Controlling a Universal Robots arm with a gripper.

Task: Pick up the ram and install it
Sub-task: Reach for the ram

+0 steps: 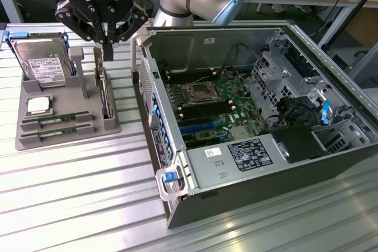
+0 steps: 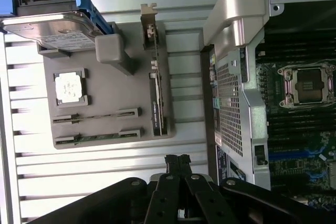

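- pincer (image 1: 109, 51) clenched on nothing, hovering above the grey tray (image 1: 112, 127) on the desk (image 1: 88, 193); pick-up seemingly not yet begun
- ram (image 1: 57, 120) lies in the tray's slots, apart from the pincer, toward the exterior view's left; grasping it likely calls for parted fingers aligned over the stick
- open computer case (image 1: 266, 199) beyond

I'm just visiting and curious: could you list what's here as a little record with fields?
Gripper: shut, empty, hovering near the grey tray
Ram sticks: two, lying in tray slots, untouched
Also on tray: hard drive, processor chip, upright expansion card
Computer case: open, motherboard exposed, beside the tray
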